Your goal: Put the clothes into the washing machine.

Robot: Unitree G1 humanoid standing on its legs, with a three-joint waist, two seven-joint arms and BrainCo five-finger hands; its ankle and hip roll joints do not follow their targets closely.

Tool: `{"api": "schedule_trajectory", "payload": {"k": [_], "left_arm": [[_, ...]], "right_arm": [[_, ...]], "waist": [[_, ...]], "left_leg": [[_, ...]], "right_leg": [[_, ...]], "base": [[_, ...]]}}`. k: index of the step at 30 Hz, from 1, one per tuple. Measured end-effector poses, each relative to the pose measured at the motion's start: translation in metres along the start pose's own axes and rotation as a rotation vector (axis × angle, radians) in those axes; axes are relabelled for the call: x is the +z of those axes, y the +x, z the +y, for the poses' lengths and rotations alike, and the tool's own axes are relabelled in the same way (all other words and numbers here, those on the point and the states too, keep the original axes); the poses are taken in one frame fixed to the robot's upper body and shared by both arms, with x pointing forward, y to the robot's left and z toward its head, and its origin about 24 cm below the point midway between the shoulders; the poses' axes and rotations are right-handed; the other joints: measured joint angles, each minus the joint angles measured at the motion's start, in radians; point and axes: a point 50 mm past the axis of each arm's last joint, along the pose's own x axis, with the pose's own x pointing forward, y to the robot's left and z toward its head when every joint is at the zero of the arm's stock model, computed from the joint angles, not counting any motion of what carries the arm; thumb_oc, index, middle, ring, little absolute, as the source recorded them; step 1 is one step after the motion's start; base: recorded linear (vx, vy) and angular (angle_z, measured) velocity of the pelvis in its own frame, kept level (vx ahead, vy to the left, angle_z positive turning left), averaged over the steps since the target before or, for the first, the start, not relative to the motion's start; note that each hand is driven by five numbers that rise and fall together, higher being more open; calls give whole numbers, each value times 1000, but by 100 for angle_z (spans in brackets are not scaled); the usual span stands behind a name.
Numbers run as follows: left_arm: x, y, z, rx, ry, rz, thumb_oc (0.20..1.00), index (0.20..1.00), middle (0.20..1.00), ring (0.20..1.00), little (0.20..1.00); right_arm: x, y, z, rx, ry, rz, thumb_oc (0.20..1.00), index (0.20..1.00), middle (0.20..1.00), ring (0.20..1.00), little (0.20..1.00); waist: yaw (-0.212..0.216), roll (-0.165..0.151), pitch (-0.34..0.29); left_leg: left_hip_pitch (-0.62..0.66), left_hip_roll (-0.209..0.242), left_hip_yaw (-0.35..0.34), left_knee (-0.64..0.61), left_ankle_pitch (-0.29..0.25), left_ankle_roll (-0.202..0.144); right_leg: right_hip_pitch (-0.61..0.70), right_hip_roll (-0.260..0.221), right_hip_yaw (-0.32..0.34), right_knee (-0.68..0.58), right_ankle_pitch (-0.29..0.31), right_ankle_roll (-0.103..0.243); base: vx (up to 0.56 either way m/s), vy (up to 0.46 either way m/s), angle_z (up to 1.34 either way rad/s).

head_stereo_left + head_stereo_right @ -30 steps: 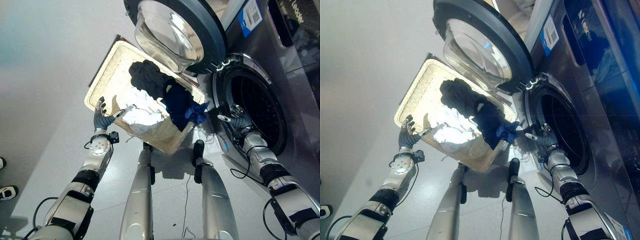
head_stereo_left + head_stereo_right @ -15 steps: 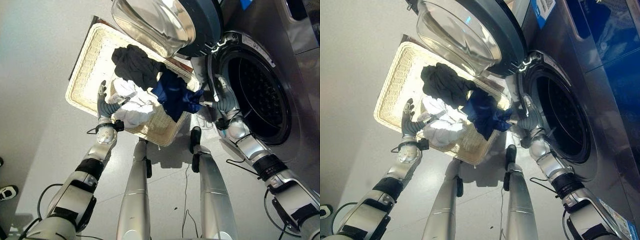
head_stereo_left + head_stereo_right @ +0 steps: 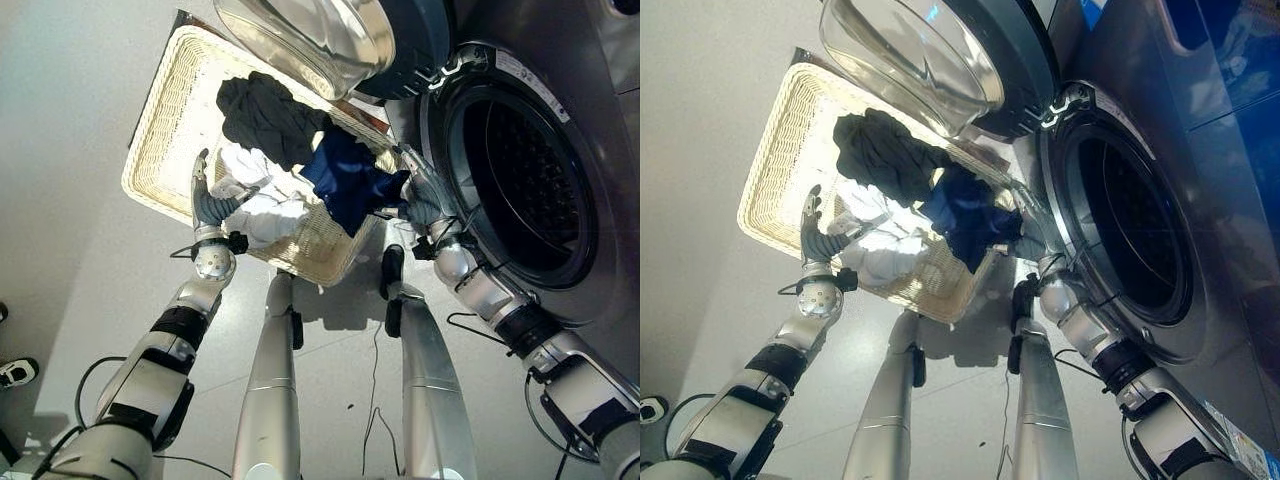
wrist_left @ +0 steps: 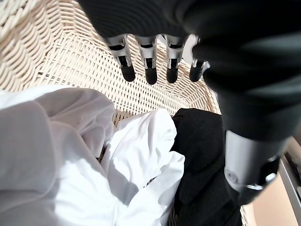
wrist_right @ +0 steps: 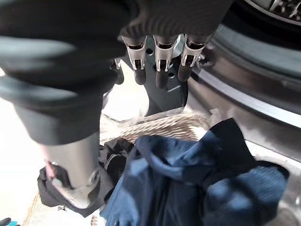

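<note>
The clothes are all in the wicker basket (image 3: pixel 160 150) on the floor, at about 9 o'clock from the round mouth of the washing machine (image 3: pixel 520 190). The machine's door (image 3: pixel 330 40) hangs open above the basket. A black piece (image 3: pixel 265 115) lies at the 12 o'clock end of the pile, a white piece (image 3: pixel 265 200) at the 6 o'clock end, and a blue piece (image 3: pixel 350 180) droops over the basket's rim nearest the machine.

The right hand (image 3: pixel 420 200) is right beside the blue piece, fingers straight and loose, holding nothing. The left hand (image 3: pixel 208 205) is over the white piece, fingers also straight, holding nothing.

The clothes look soft, light and floppy. They will likely sag and may drag a neighbour along. A good place to grab seems to be a thick bunched fold, like the blue lump on the rim.
</note>
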Motion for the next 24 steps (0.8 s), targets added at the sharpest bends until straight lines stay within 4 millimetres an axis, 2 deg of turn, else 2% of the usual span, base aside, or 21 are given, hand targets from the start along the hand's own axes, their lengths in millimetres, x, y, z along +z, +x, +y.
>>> {"api": "schedule_trajectory", "payload": {"k": [12,16,19,24], "left_arm": [[7,11,2,94,7,-9,1000,1000,1000,1000,1000],[14,14,-5,59,14,-40,1000,1000,1000,1000,1000],[13,12,-9,20,61,-50,1000,1000,1000,1000,1000],[7,7,-17,-114,277,-106,1000,1000,1000,1000,1000]], "right_arm": [[28,22,22,109,-35,-106,1000,1000,1000,1000,1000],[31,27,20,92,-39,-113,1000,1000,1000,1000,1000],[33,31,18,80,-38,-110,1000,1000,1000,1000,1000],[35,34,17,74,-51,-113,1000,1000,1000,1000,1000]], "waist": [[8,1,-1],[26,2,-1],[31,2,-1],[38,3,-1]], "left_leg": [[-13,0,-5,2,9,-8],[-26,2,-10,2,10,-14],[-28,2,-15,2,12,-16],[-27,2,-15,2,15,-16]], "right_leg": [[-21,-1,-3,27,-10,-6],[-41,-1,-7,39,-15,-11],[-42,-2,-10,42,-15,-17],[-42,-2,-10,44,-15,-18]], "base": [[0,0,0],[3,3,1],[4,4,3],[2,7,0]]}}
